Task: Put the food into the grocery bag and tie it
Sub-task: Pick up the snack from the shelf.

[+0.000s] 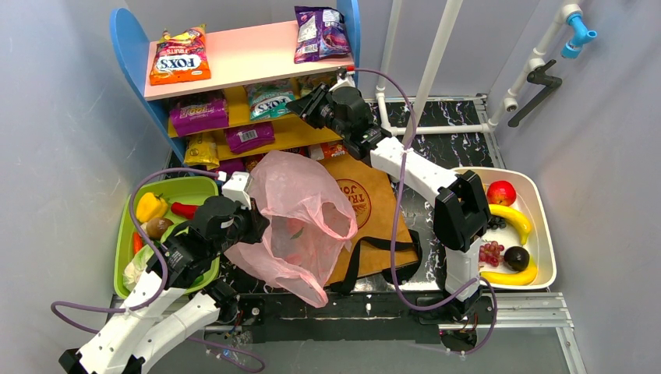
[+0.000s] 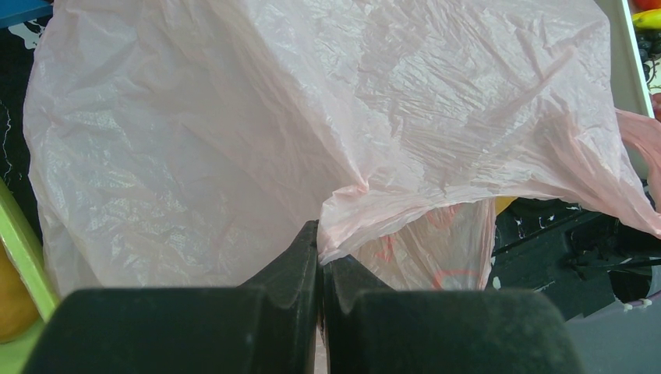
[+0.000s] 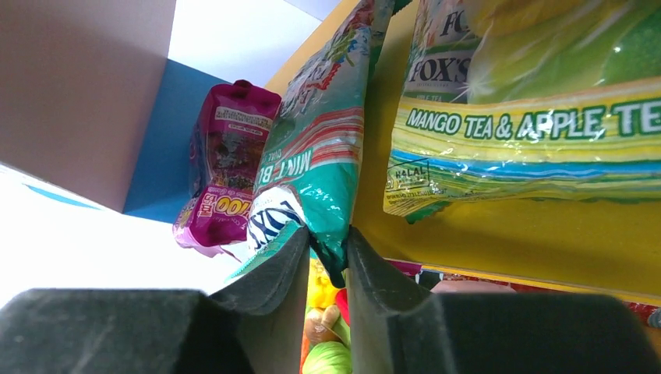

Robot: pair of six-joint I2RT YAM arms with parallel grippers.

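**Teal packet** [image 3: 319,171]: it stands on edge on the yellow middle shelf [image 3: 499,249] of the rack, at the far-left corner of the counter [image 1: 436,148]. In the right wrist view we read "FOX'S" and "MINT" on it, upside down. The right end effector [image 3: 327,243] is closing on the packet's lower corner, with the foil between its pads. The packet's long axis runs up from between the fingertips, across the way they point.

**Pink bag** [image 1: 300,210]: it is held up off the counter toward the near-left corner and partly covers the left side of a brown paper bag [image 1: 374,210]. The left end effector [image 2: 320,245] has its jaws together, pinching a fold of the film. We cannot tell how wide the mouth gapes.

**Relation for the next move:** from the right end effector, the bag lies straight toward the near edge. The right arm is closing on the packet and the left arm is nearer the bag. We judge the packet must come off the shelf toward the near edge, then down into the bag.

**Writing:**
- Yellow-green packet [image 3: 530,125]: "FOX'S", "MANGO TEA & APPLE TE…", "HALAL".
- Orange packet [image 1: 179,58] on the top shelf: "FOX'S".
- Brown paper bag: a round stamp, "TR… JO…".
- Magenta packet [image 3: 226,171]: large yellow letters, partly readable, "…OO".
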